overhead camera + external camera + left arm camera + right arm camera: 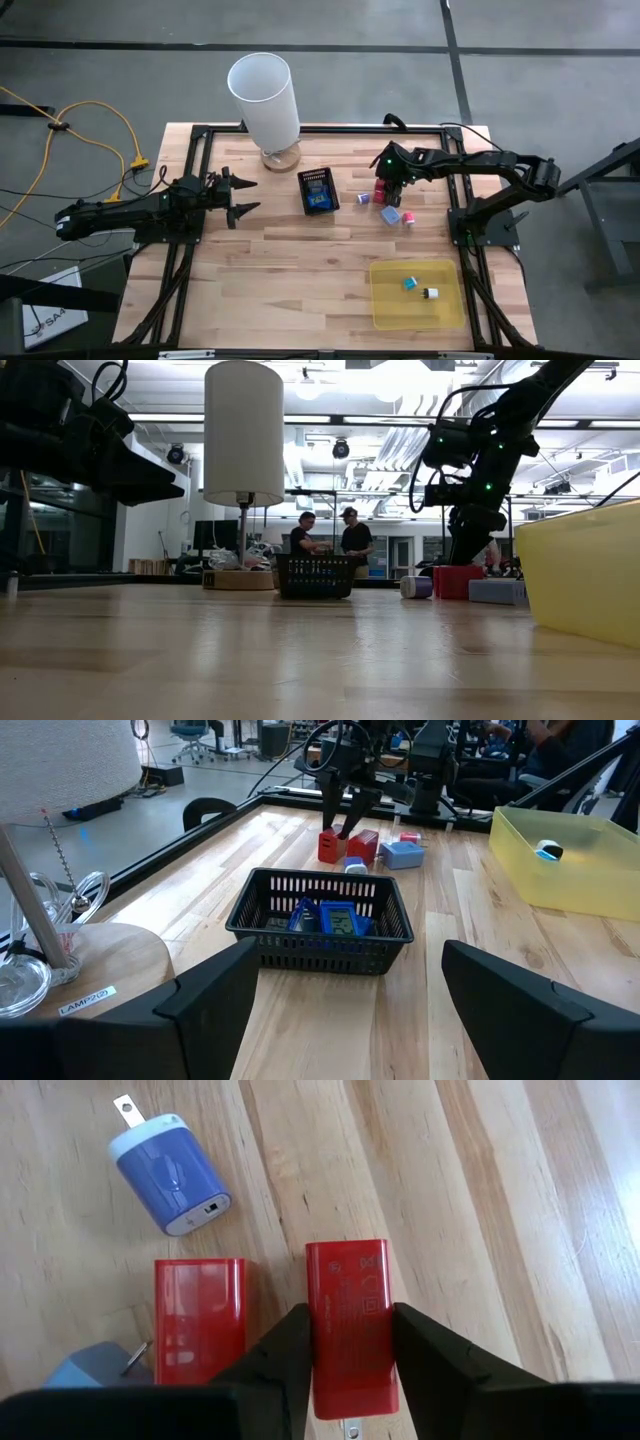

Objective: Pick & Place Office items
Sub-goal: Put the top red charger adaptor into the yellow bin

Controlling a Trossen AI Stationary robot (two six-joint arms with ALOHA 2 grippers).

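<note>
Pinching a red charger block across its long flat sides, the right tool has it on the desk beside a second red block. It looks light, rigid and glossy, so a mid-body grip suits. The left tool waits, spread.

The lamp stands at the bench's far edge; the mesh box sits mid-bench; office items lie right of it; the tray occupies the near right corner.
</note>
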